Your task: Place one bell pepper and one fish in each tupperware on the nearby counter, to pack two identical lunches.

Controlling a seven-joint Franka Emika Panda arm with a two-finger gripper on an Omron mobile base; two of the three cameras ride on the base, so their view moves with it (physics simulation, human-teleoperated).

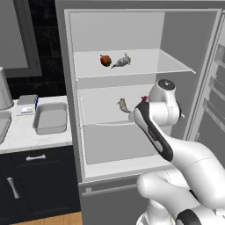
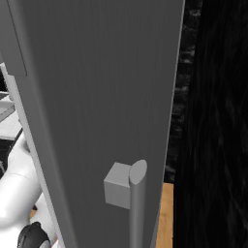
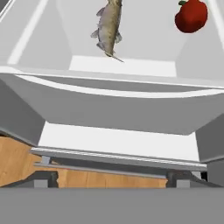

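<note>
Fish (image 3: pixel 109 27) and pepper (image 3: pixel 191 15) lie on middle fridge shelf (image 3: pixel 122 65), well apart; second pair on upper shelf (image 1: pixel 145 66). Container (image 1: pixel 51 118) waits on desk (image 1: pixel 26 136). Pincer spread wide, holding nothing, arm aimed into fridge, likely lining up first pick.

Inside the open grey fridge, the upper shelf (image 1: pixel 171 61) carries a red bell pepper (image 1: pixel 105 60) and a grey fish (image 1: pixel 121 61) lying just beside each other near its middle. The middle shelf (image 1: pixel 96 112) holds a second fish (image 1: pixel 123 105), with a second red pepper (image 3: pixel 191 15) near it, well apart in the hand view. To the left, the white marbled counter (image 1: pixel 26 132) over dark navy cabinets bears an empty grey tupperware (image 1: pixel 51 117) and, behind it, a small blue-and-white box (image 1: pixel 27 104); the edge of another grey container (image 1: pixel 3 125) sits at the far left.
</note>
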